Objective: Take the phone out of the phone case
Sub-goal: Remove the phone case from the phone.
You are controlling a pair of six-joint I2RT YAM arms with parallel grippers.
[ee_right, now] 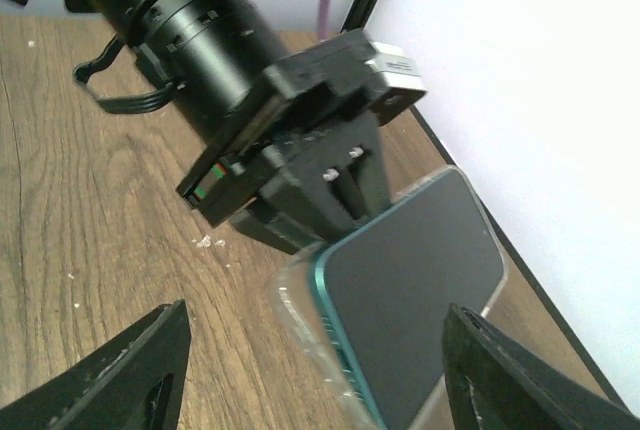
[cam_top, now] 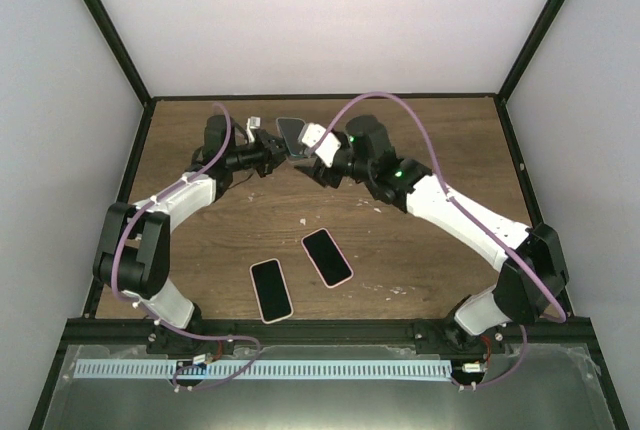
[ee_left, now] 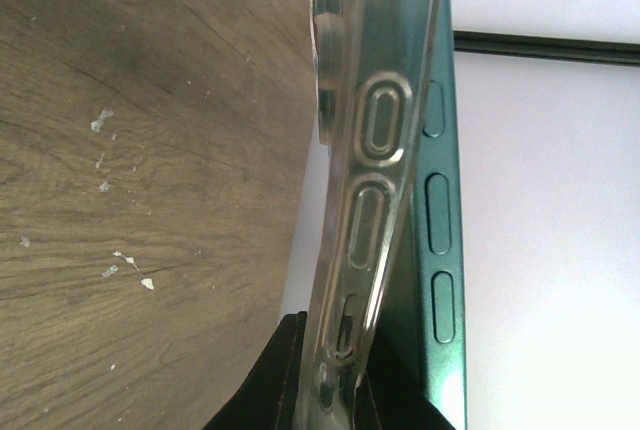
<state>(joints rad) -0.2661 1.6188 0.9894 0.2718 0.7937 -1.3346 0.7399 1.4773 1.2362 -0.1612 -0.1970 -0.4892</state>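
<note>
The left claw [ee_left: 335, 390] is clamped shut on the clear phone case [ee_left: 365, 150], held edge-up above the far part of the desk [cam_top: 430, 240]. The teal phone [ee_right: 415, 280] sits partly peeled from the case along its button side. The right claw [ee_right: 312, 318] stands open, fingers either side of the phone (not touching it).

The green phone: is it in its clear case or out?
Partly out: the phone leans away from the clear case, a gap between their sides.
</note>
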